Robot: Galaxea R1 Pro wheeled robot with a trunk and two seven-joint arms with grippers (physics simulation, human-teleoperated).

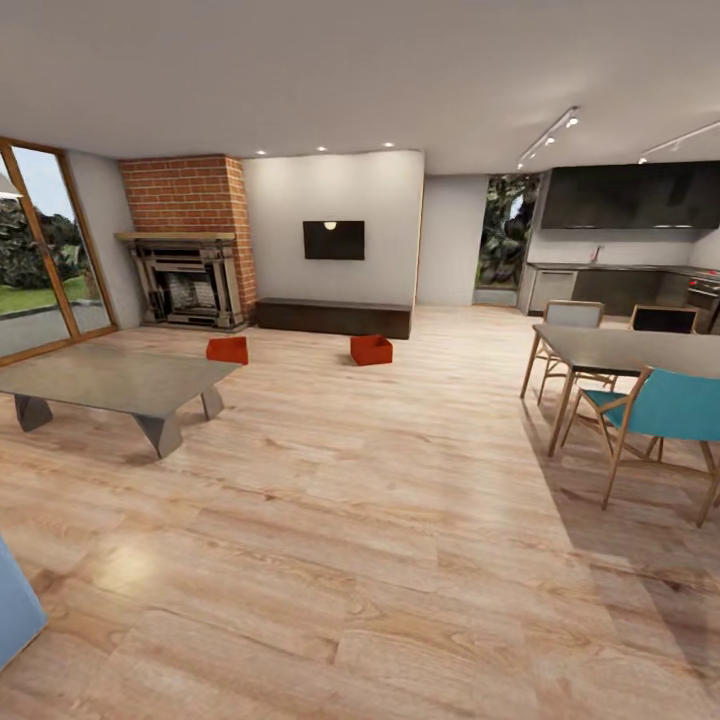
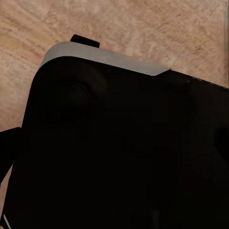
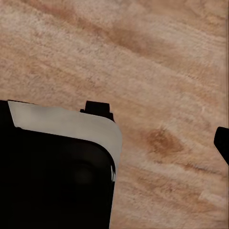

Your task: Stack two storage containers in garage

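Two orange-red storage containers stand on the living room's light wood-plank floor, far ahead of me. One container sits just behind the low grey table, the other container in front of the dark bench. The garage is out of view. In the right wrist view one dark fingertip sits at the picture's edge, with bare planks where the fingers would meet. The left wrist view has a dark fingertip at its edge too, beside my black base. Nothing is held.
A low grey coffee table stands at the left. On the right are a dining table and a teal chair. The brick fireplace and wall TV line the far wall. A blue-grey object is at the lower left.
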